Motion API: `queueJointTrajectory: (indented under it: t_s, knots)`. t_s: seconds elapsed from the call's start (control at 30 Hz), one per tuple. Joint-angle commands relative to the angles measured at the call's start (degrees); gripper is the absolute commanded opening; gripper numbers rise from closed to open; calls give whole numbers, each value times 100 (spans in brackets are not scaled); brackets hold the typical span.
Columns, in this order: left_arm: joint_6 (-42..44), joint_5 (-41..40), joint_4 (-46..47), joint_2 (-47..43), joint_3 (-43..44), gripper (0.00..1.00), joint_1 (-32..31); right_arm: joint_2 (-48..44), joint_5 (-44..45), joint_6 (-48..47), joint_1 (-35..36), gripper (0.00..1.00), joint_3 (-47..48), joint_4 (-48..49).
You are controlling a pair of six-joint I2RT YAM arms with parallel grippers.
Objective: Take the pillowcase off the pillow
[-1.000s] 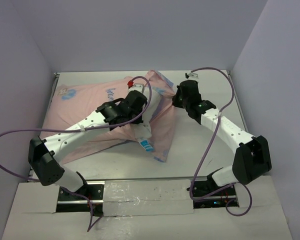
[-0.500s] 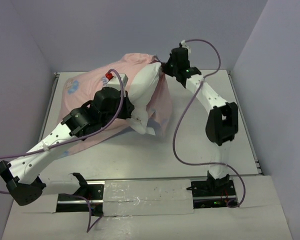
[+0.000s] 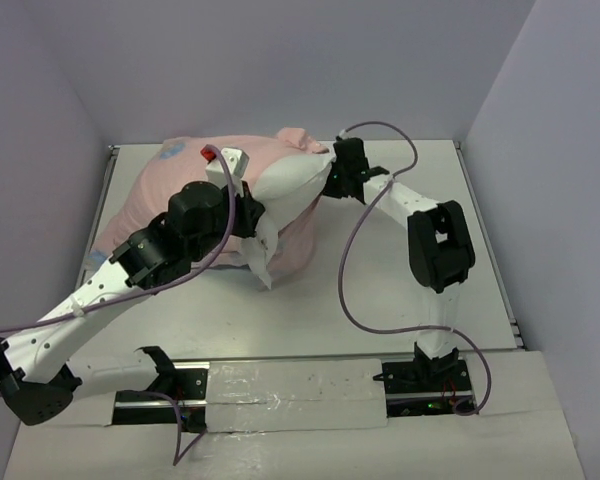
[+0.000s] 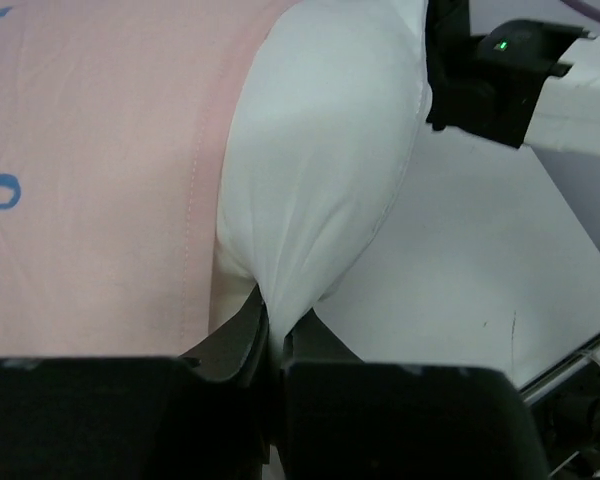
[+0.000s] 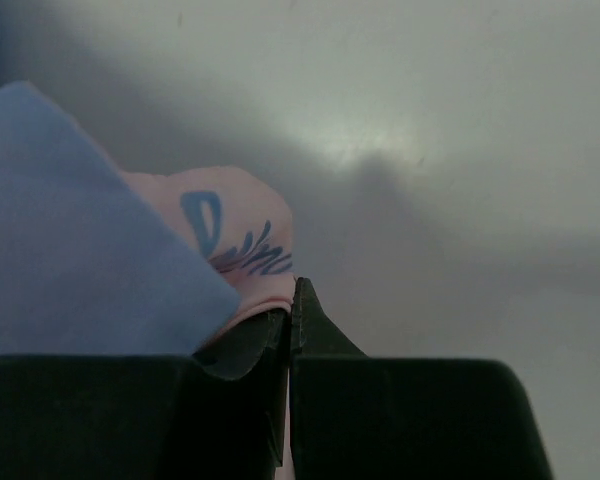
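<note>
Both claws stay clenched: my left claw (image 4: 275, 322) pinches a corner of the pillow (image 4: 320, 170), my right claw (image 5: 290, 302) the pillowcase (image 5: 235, 235) hem. Since half a second ago, the bundle's right end has sunk lower over the table's (image 3: 380, 290) rear.

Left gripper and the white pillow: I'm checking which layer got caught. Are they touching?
Touching. The left wrist view shows the pillow tapering to a white corner that runs between the shut jaws of the left gripper, pinched there.
</note>
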Motion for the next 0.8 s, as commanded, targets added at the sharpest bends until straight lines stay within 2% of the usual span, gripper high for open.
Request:
queueJointTrajectory:
  t_s: [0.0,0.03,0.07,0.1,0.27,0.43,0.53,0.57,0.6,0.63,0.7,0.73,0.77]
  knots:
    - [401,613,1808,40,925,0,-61,-486,123,-447,201,0,-1026,1718]
    - [446,763,1816,191,1365,0,-61,-539,-78,-245,333,0,-1256,2033]
    - [489,895,1799,332,1369,0,-52,-505,-194,-243,335,0,-1258,2124]
    - [551,948,1807,542,1778,0,-52,-435,-290,-130,396,0,-1232,2098]
    - [507,1422,1983,817,2651,0,-52,-21,-318,90,546,0,-1083,2011]
    - [498,1230,1887,975,3065,0,-52,242,-345,336,747,0,-916,1905]
    - [638,1055,1948,993,3163,0,-52,103,-336,328,713,0,-1099,2010]
    - [657,967,1974,984,3084,0,-52,-211,-388,267,695,8,-1292,2028]
    - [692,749,2035,975,2979,0,-52,-414,-362,197,669,21,-1389,2028]
    - [709,668,2088,984,2665,0,-52,-634,-344,40,617,43,-1460,1897]
    - [701,606,2229,1036,2312,0,-52,-1361,-152,3,546,56,-1574,1503]
    - [666,589,2308,1063,1927,0,-52,-1627,-72,3,424,69,-1697,1292]
    - [648,545,2343,1089,1758,0,-52,-2160,155,46,353,77,-1759,1116]
